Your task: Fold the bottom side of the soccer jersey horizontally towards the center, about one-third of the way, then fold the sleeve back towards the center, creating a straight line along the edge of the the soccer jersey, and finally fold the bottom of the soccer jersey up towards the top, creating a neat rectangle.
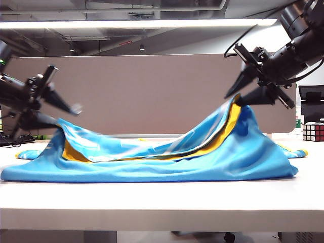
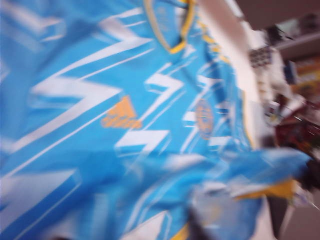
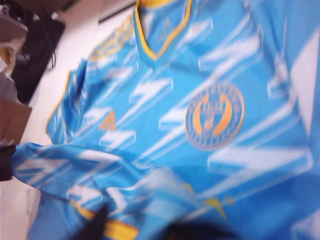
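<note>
A large sky-blue soccer jersey [image 1: 152, 162] is lying across a white surface [image 1: 162, 202], stretching nearly from its left side to its right. Its fabric is being lifted into two peaks, a low one at the left and a taller one at the right, with a yellow band showing along the raised edge.

The left gripper [image 1: 66, 114] is hovering above the left peak. Its fingers are spread apart, with the lower one at the cloth; whether it is pinching the fabric cannot be told through the blur.

The right gripper [image 1: 238, 96] is sitting high at the right peak. Its two fingers are parted, and the lower one is meeting the top of the raised fabric; a firm hold cannot be confirmed.

Both wrist views are showing the jersey's front close up and blurred: white streaks, a yellow collar [image 3: 160, 35], a small orange logo [image 2: 121, 114] and a round crest [image 3: 214, 116].

A Rubik's cube [image 1: 313, 131] is resting at the far right of the surface, well apart from the grippers.
</note>
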Controlling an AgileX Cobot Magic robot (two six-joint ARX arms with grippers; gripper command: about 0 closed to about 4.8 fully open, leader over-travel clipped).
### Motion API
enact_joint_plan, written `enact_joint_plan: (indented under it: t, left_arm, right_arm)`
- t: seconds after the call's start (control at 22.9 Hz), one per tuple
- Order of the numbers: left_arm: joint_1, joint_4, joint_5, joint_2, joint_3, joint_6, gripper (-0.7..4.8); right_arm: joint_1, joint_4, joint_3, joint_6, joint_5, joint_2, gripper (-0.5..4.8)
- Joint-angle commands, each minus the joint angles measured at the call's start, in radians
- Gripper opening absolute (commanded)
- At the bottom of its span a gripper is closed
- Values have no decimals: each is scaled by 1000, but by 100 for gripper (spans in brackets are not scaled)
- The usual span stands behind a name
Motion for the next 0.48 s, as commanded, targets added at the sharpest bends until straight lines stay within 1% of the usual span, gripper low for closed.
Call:
enact_joint_plan:
  t: [0.04,0.09,0.13,0.17,0.22,0.31,0.35,0.39,0.44,0.48]
  left_arm:
    - [6,7,74,8,20,8,403]
    - [12,-4,74,5,19,8,403]
    - [19,-45,75,-11,19,31,402]
    - [25,-74,73,-19,19,45,398]
    - [34,-111,64,-31,19,73,398]
    - [46,-232,27,-69,19,167,384]
    - [48,-396,-79,-122,19,294,372]
    - [48,-485,-156,-150,19,356,372]
    - [45,-605,-258,-190,14,435,372]
    - [44,-668,-283,-208,12,459,372]
  right_arm:
    - [-19,-3,26,-2,-31,-8,369]
    - [-31,-13,26,-2,-46,-14,369]
    - [-51,-60,21,-14,-74,-39,368]
    - [-56,-98,21,-40,-73,-51,368]
    - [-61,-147,21,-76,-70,-71,367]
    - [-76,-270,19,-160,-43,-111,355]
    - [-84,-399,17,-247,23,-155,355]
    - [-86,-457,13,-286,55,-178,355]
    - [-86,-502,-11,-314,80,-218,355]
    - [-86,-509,-34,-314,79,-241,355]
